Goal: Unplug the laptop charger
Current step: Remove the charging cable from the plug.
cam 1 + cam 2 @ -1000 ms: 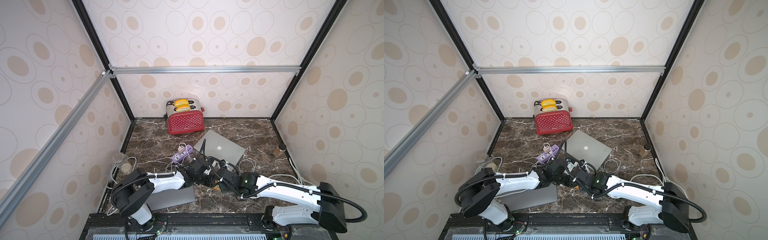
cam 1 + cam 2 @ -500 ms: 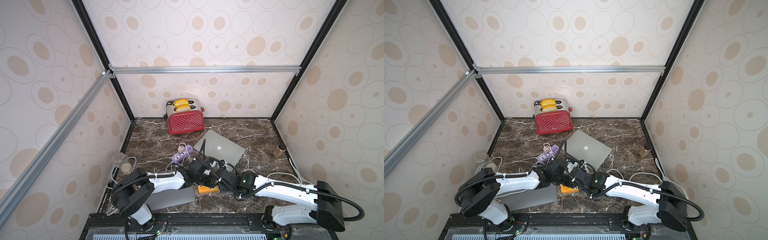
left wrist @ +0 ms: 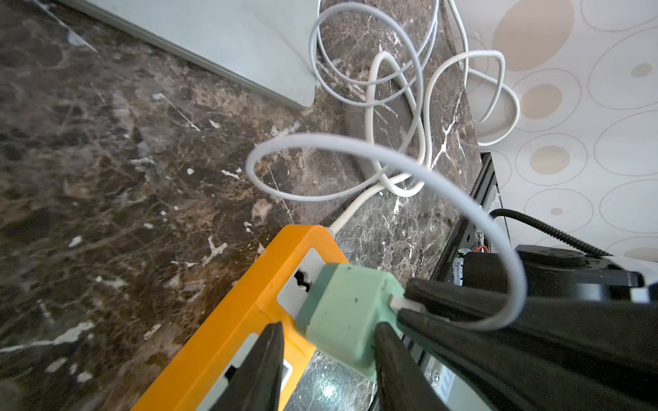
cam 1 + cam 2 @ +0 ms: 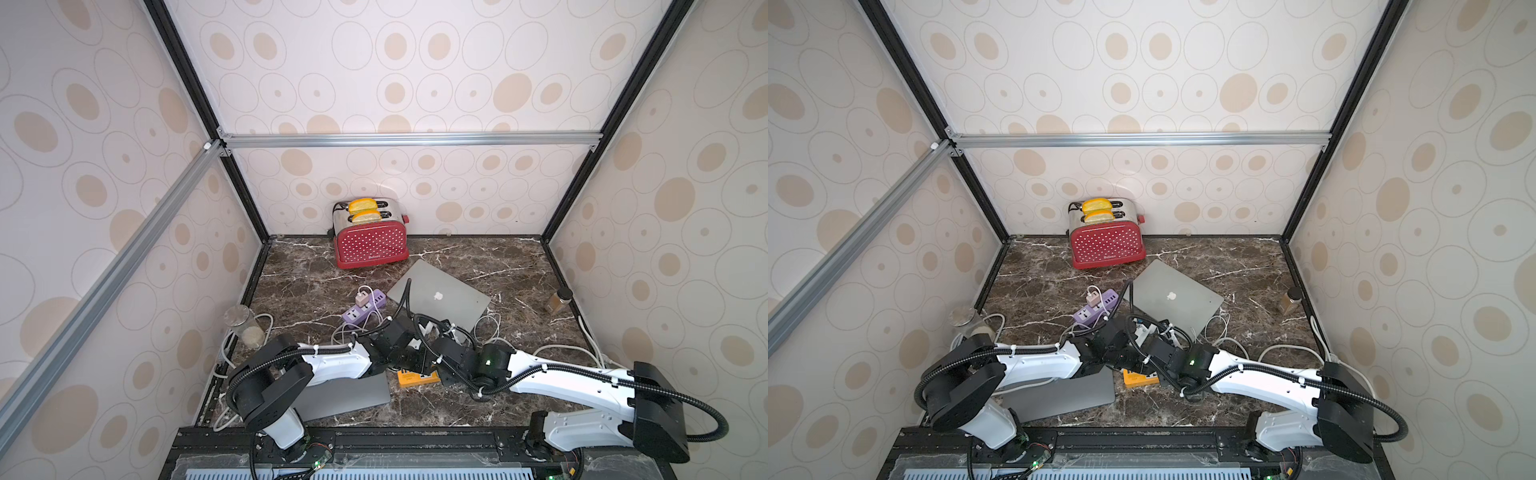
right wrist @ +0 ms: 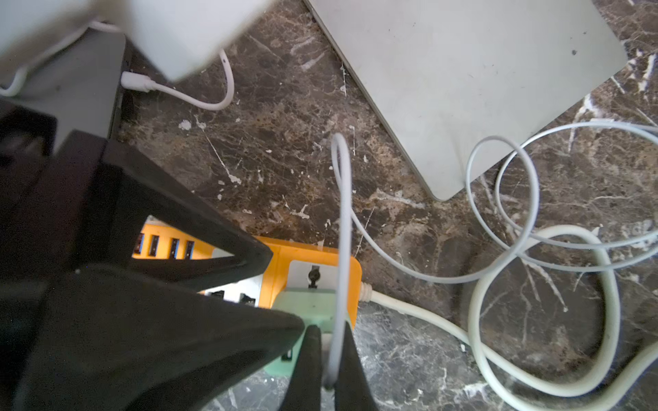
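Observation:
A mint-green laptop charger [image 3: 341, 313] [image 5: 306, 302] is plugged into an orange power strip [image 3: 231, 320] [image 5: 302, 256] [image 4: 409, 379] [image 4: 1138, 379] near the table's front. Its pale cable [image 3: 356, 146] [image 5: 341, 213] arcs up from the block. My right gripper [image 5: 330, 331] [image 3: 406, 300] is shut on this cable where its white plug leaves the charger. My left gripper [image 3: 329, 324] [image 5: 286, 290] straddles the block with jaws partly apart. One finger touches the charger's side. The other rests over the strip's socket face, a small gap away.
A silver laptop [image 4: 440, 297] [image 5: 463, 71] lies behind the strip. A dark grey laptop [image 4: 345, 399] with a white plug [image 5: 137, 81] in it sits front left. Loose cable loops [image 5: 534, 373], a purple power strip [image 4: 365, 305], a red toaster [image 4: 370, 243] and two jars [image 4: 559, 300] [image 4: 243, 326] surround them.
My right gripper has closed onto the cable at the charger. More of the orange strip now shows beneath the two wrists. The left arm has stayed put.

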Action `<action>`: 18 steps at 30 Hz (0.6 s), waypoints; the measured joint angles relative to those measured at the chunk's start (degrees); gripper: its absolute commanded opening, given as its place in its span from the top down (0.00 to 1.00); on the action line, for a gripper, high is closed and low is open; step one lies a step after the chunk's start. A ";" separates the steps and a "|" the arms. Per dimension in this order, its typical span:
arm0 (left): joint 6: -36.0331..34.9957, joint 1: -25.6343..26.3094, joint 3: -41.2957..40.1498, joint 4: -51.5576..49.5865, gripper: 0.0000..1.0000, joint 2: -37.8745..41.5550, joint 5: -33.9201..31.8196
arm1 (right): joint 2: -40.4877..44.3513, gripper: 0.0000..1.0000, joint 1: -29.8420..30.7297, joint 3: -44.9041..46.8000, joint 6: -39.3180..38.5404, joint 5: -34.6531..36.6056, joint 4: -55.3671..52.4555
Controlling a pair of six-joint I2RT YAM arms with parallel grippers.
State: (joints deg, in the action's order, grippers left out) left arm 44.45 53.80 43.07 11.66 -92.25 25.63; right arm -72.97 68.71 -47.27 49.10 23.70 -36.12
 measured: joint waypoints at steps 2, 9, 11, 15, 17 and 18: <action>0.26 0.04 -0.28 0.42 0.57 0.02 -0.07 | -0.20 1.00 0.02 -0.11 0.02 0.09 -0.02; 1.22 0.33 -1.66 2.10 0.57 0.20 -0.66 | -1.90 1.00 0.50 -1.77 0.42 0.87 -1.77; 1.36 0.37 -1.84 2.49 0.57 0.22 -0.72 | -2.36 1.00 0.79 -2.21 0.66 1.31 -2.34; 1.92 0.61 -2.16 2.86 0.57 0.37 -1.27 | -2.71 1.00 1.09 -2.51 1.25 1.79 -2.84; 2.23 0.70 -2.38 3.13 0.57 0.48 -1.55 | -2.60 1.00 1.14 -2.49 1.46 1.77 -2.82; 2.29 0.76 -2.47 3.21 0.57 0.55 -1.73 | -2.47 1.00 1.14 -2.38 1.51 1.75 -2.71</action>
State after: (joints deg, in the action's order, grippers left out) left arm 46.74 54.57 40.60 14.87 -91.70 23.90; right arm -75.44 69.84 -49.65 50.61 25.45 -38.83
